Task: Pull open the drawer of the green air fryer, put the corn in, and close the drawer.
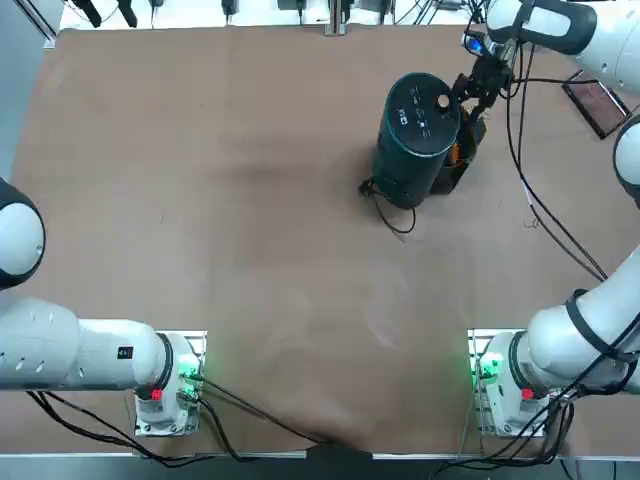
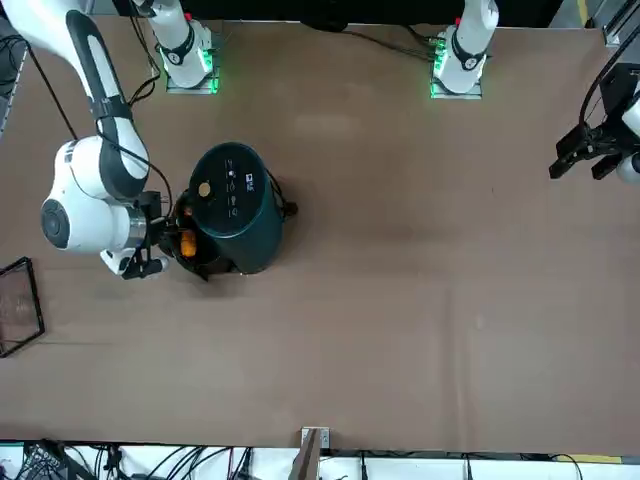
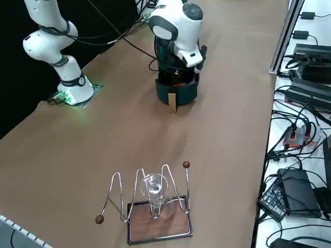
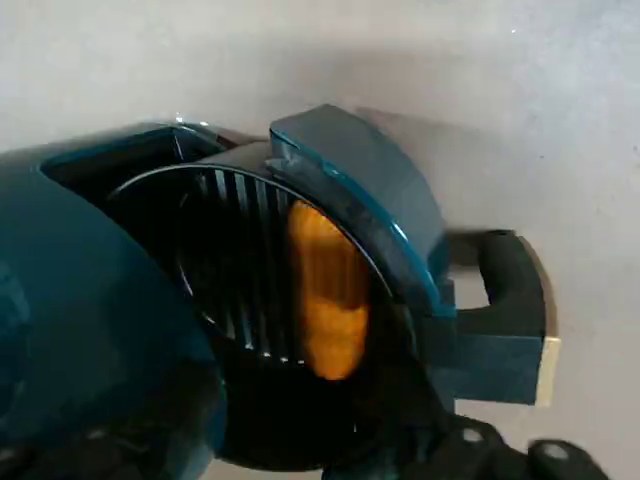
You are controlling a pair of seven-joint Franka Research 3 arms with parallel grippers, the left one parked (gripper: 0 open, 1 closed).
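Corn [image 4: 328,290] lies in the pulled-out drawer [image 4: 270,400], alongside its curved outer wall, within the rim. Left to right in the top view, bare table [image 1: 220,200] gives wide open room up to the cord [image 1: 393,222] and the green air fryer [image 1: 412,145]. Just beside the fryer's right edge, the drawer juts out, leaving an open gap above the corn. The right gripper [image 4: 310,445] is over the drawer, its fingers spread wide and holding nothing. Farther right, clear tabletop separates it from the framed rack [image 1: 598,107].
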